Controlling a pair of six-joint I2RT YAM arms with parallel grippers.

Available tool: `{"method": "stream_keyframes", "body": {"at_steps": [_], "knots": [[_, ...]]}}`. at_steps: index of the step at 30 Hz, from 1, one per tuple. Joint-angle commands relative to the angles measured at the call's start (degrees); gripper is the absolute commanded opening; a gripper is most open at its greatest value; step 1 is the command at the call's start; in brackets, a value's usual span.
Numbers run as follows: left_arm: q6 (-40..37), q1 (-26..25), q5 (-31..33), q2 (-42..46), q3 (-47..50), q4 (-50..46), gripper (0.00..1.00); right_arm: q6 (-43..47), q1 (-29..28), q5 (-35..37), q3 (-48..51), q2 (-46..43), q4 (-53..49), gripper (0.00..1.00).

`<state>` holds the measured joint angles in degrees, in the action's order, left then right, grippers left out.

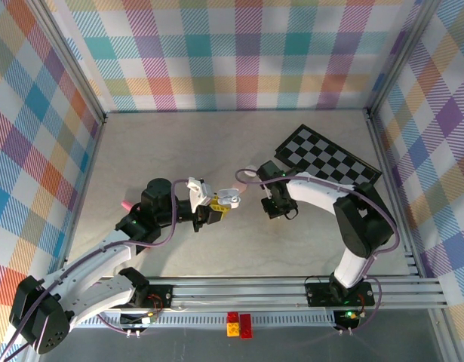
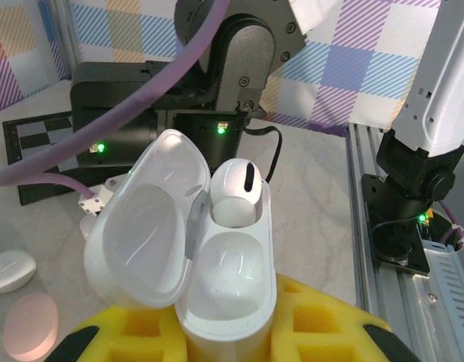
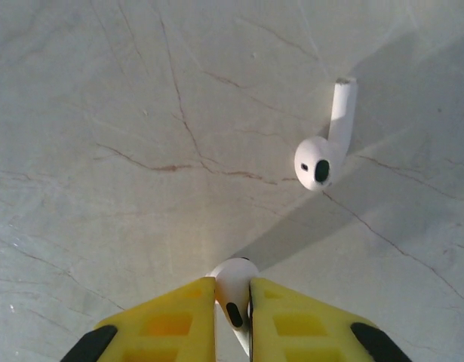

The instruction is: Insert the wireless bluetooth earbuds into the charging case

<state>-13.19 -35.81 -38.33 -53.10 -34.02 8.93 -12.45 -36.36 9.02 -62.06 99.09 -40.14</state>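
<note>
Earbud (image 3: 235,276) stem half hidden in right hand (image 3: 232,292).

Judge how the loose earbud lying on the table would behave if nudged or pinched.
The loose earbud looks glossy, so it would probably slip unless pinched squarely. Its rounded head and thin stem suggest a nudge would pivot or roll it on the smooth table rather than slide it straight. Being small, it is likely light.

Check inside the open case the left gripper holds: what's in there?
One white earbud sits in the far slot of the charging case; the near slot is empty. The earbud's stem is hidden down in its slot.
</note>
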Motion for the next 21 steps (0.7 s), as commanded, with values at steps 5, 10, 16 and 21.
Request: {"method": "stream_keyframes", "body": {"at_steps": [5, 10, 16, 21], "knots": [[-1.37, 0.31, -1.66, 1.6, -1.31, 0.0, 0.0, -1.61, -2.2, 0.28, -3.05, 2.42, -3.62, 0.18], [-1.97, 0.32, -2.35, 1.18, -1.51, -0.31, 0.0, -2.89, -3.22, -2.98, -3.42, 2.1, -3.05, 0.23], [-2.11, 0.3, -2.37, 1.21, -1.58, -0.56, 0.0, -4.84, -3.45, -6.47, -3.33, 0.32, -2.4, 0.27], [-2.2, 0.3, -2.46, 1.19, -1.49, -0.39, 0.0, -5.39, -3.14, -6.02, -1.98, -3.01, -1.09, 0.33]]}}
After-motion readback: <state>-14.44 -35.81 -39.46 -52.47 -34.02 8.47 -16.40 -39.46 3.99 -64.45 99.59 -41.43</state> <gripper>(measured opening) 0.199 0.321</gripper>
